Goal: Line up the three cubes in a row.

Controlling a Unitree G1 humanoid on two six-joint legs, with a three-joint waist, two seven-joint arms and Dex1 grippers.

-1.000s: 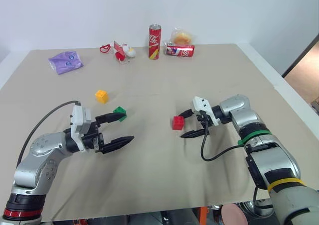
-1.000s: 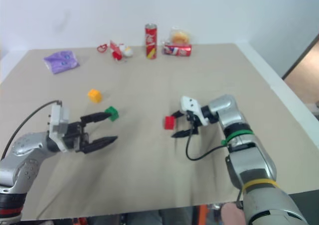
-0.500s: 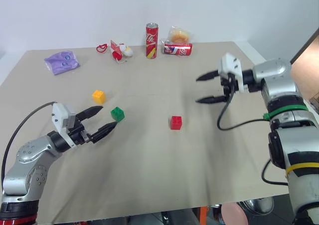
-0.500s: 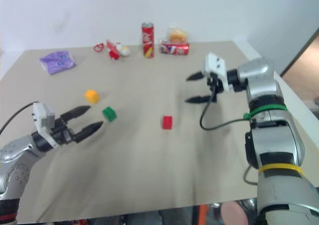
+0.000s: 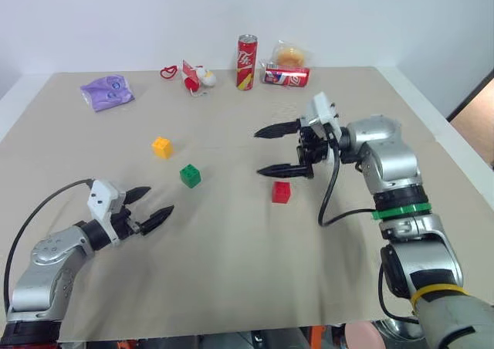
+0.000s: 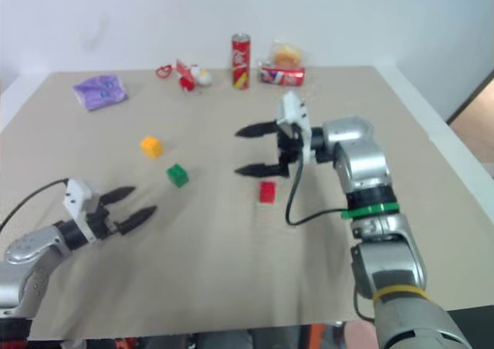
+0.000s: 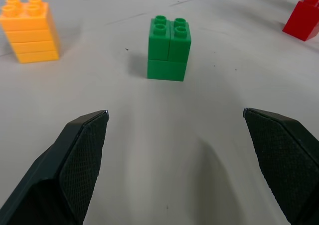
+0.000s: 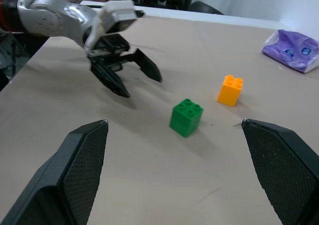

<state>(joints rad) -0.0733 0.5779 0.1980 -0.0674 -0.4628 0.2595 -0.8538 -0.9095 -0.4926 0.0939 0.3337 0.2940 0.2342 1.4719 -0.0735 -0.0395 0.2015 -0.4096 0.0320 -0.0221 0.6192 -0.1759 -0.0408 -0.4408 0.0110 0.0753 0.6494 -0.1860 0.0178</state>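
The left gripper sits low at about 8 o'clock in the head view, jaws wide apart and empty, pointing toward 2 o'clock, its arm bent in from the lower left corner. The right gripper hangs raised just right of centre, jaws spread wide and empty, pointing toward 9 o'clock, the forearm reaching up from 5 o'clock and bending at the wrist.
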